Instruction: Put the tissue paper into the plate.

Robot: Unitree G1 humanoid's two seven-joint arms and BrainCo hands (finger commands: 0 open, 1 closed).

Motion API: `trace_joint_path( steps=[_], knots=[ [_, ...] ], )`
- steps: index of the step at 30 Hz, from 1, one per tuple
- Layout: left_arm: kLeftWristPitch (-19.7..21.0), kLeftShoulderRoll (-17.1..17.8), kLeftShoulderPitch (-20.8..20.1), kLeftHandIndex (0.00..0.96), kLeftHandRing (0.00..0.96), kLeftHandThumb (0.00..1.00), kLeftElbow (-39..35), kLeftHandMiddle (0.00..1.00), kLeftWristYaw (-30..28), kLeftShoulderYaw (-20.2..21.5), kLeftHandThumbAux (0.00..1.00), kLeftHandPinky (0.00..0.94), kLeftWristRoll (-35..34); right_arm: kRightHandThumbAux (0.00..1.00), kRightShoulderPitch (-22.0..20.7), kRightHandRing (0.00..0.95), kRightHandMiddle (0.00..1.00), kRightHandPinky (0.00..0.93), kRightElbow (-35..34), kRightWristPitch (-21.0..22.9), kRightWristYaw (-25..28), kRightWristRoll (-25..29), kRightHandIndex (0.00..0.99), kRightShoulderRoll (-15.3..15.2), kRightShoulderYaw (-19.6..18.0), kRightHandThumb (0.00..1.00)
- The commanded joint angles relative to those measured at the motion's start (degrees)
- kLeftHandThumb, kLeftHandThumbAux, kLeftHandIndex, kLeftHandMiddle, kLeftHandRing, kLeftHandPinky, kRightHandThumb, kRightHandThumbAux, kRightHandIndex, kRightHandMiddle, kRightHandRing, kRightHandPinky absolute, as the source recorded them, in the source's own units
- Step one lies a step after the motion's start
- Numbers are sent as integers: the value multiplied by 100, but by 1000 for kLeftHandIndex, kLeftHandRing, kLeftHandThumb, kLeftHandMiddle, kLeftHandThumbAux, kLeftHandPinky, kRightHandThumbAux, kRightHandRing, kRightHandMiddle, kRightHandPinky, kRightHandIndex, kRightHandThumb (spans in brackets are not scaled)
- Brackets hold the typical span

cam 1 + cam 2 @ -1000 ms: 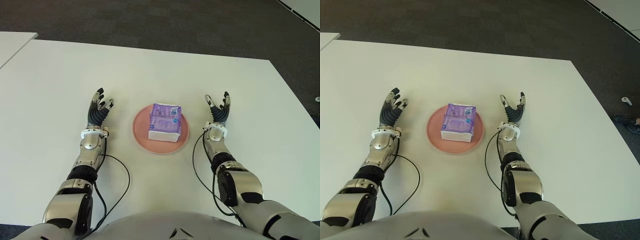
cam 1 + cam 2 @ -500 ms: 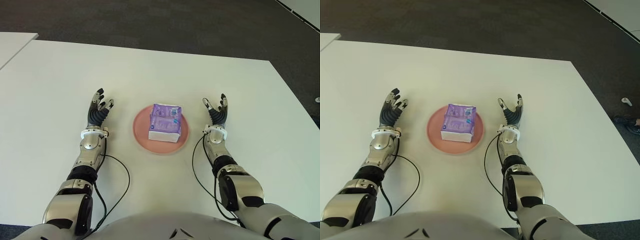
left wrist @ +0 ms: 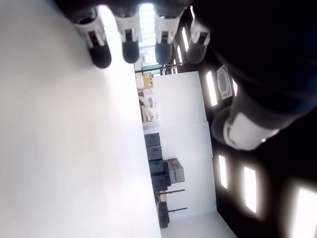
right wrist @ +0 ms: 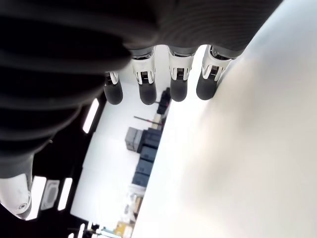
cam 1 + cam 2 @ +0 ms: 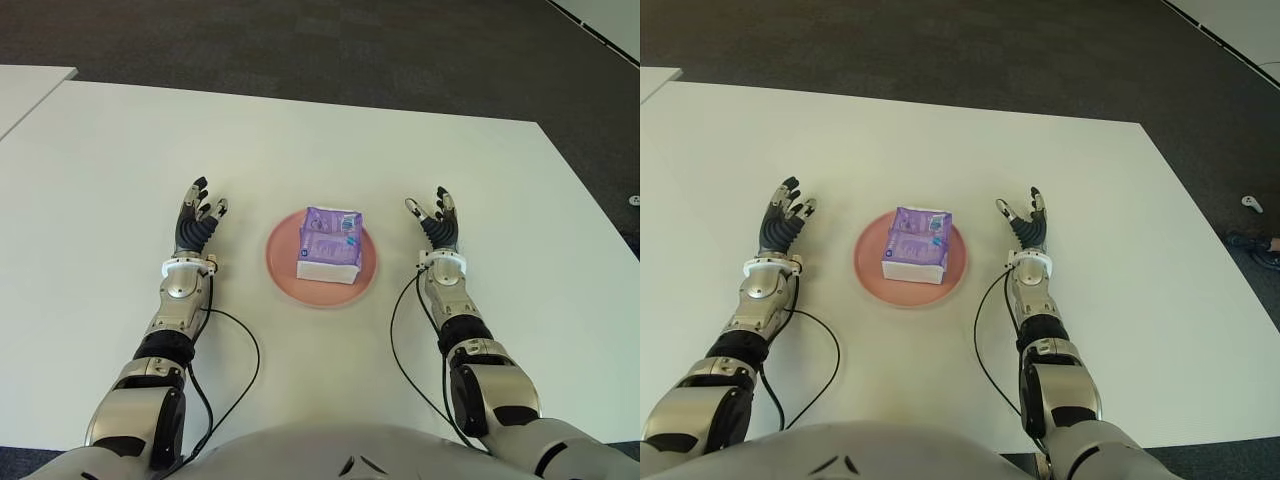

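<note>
As far as visible, task done: tissue pack [image 5: 330, 245] lying inside pink plate [image 5: 281, 262], mid-worktop [image 5: 300, 140]. Left robot hand [image 5: 197, 220] beside plate's left, fingers spread, empty. Right robot hand [image 5: 437, 222] beside plate's right, likewise spread, empty. Nothing left.

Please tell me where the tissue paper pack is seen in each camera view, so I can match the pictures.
Left eye view: tissue paper pack lies on the pink plate, just right of centre.
Right eye view: same pack on the plate, left of centre.
Left wrist view: not in it.
Right wrist view: not in it.
Shared landmark: the white table.
</note>
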Motion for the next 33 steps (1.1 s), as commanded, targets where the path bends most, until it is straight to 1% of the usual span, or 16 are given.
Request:
trace_joint_path(
  steps=[1,7,12,20,25,28,33],
  knots=[
    [121,-15,87,63,42,203,126,44,-43,-23,621,78,-2,543,283,0,0,0,-102,417,387,92,0,68,74,83],
    [101,-19,80,60,44,205,147,45,-38,-16,637,87,-9,543,366,0,0,0,-250,374,718,182,0,69,72,83],
    [76,-19,68,58,45,206,165,44,-42,-7,643,89,-20,543,389,0,0,0,-277,305,874,212,0,74,52,84],
    [106,-26,44,54,47,203,189,41,-62,17,638,93,-57,542,334,0,0,0,-66,-47,1044,315,0,146,25,87],
    [149,-43,-7,51,41,199,184,38,-93,-8,622,83,-52,559,197,0,0,0,168,-445,1239,647,0,413,-109,90],
    [171,-47,-34,52,39,198,188,38,-97,-26,614,76,-40,569,176,0,0,0,198,-594,1285,768,0,493,-162,91],
    [159,-57,-65,54,34,191,213,38,-35,-39,603,64,-1,591,155,0,0,0,272,-754,1348,893,0,540,-215,95]
  ],
)
